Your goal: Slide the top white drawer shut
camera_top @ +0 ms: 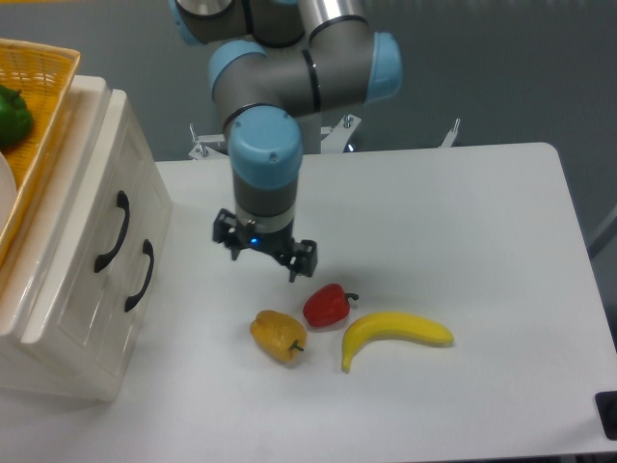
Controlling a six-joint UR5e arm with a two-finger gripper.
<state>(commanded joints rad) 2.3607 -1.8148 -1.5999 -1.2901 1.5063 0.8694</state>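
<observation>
We see the top white drawer [96,217] seemingly flush; our empty, spread gripper [265,254] should lift clear

This looks like a robot lab. A big grey and blue robot arm [289,82] stands at a plain white worktop [463,231] in front of a bare grey wall [501,68]. Toy-like food lies on it: a banana [393,335], a red pepper [327,305] and a yellow pepper [279,336]. A small white cabinet [87,270] stands beside them.
</observation>
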